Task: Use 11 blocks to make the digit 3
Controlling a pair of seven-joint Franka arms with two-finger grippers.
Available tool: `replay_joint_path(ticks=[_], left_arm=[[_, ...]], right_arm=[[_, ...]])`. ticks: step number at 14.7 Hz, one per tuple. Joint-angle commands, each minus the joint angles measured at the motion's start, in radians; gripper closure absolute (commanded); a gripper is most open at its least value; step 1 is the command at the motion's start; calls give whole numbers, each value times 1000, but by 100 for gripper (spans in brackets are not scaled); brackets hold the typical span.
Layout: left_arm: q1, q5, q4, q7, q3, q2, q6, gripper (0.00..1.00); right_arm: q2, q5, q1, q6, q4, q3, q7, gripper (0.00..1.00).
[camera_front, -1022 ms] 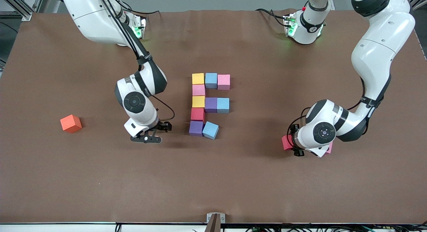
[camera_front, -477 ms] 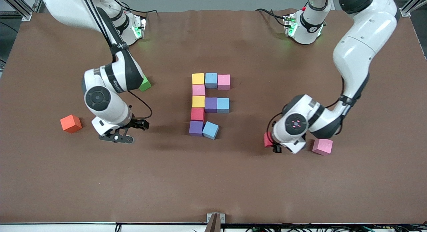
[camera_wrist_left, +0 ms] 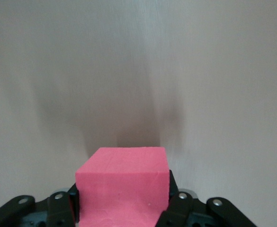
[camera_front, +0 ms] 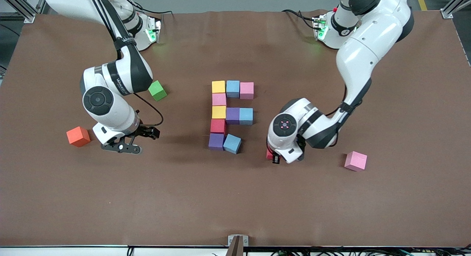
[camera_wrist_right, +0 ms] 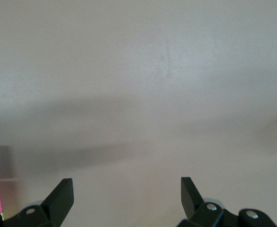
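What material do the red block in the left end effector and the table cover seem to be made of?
Red block: probably foam; matte, finely grained faces without shine, slightly soft edges. Table cover: seemingly a brown matte mat or sheet, perhaps fabric or rubber; it shows faint ripples and only soft, blurry reflections.

We saw a brown desk carrying ten touching blocks, a lone pink block toward the left arm's end, and a green cube and an orange cube toward the right arm's end.

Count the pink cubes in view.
3: pink cube ending the figure's top bar; pink cube under the yellow corner cube; loose pink cube toward the left arm's end.
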Motion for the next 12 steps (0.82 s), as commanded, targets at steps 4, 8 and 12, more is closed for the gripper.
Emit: replay_joint_path(ticks=[4,8,12], left_arm=[[-77,0,60,-3,20,47,79,70],[-121,0,69,-22,51,61,156,70],[-149,0,69,-49,51,79,179,70]], right_arm=[[23,3,23,155,-41,18,9,0],[118,16,66,262,-47,22,23,0],[181,19,129,350,-51,22,150,0]])
